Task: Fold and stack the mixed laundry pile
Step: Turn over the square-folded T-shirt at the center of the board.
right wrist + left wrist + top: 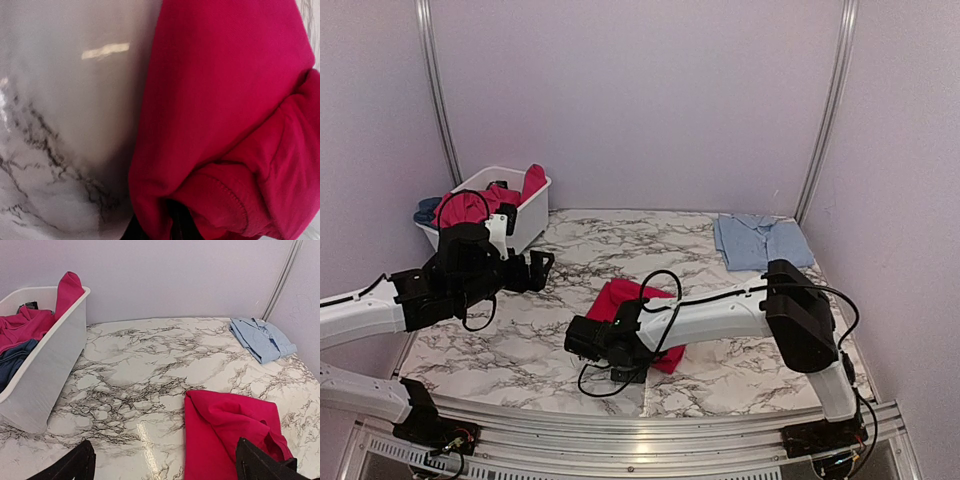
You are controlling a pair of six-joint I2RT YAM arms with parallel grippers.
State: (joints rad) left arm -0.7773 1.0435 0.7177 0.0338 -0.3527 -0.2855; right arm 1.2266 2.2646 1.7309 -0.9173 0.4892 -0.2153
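Observation:
A bright red garment lies partly folded on the marble table, near the front middle. My right gripper is low at its near left edge, shut on a bunched fold of the red cloth. A light blue shirt lies folded at the back right. More red cloth and dark blue cloth fill the basket. My left gripper hangs open and empty above the table, right of the basket.
The white plastic basket stands at the back left corner, one red sleeve draped over its rim. Walls close the back and both sides. Marble table shows between the basket, the red garment and the blue shirt.

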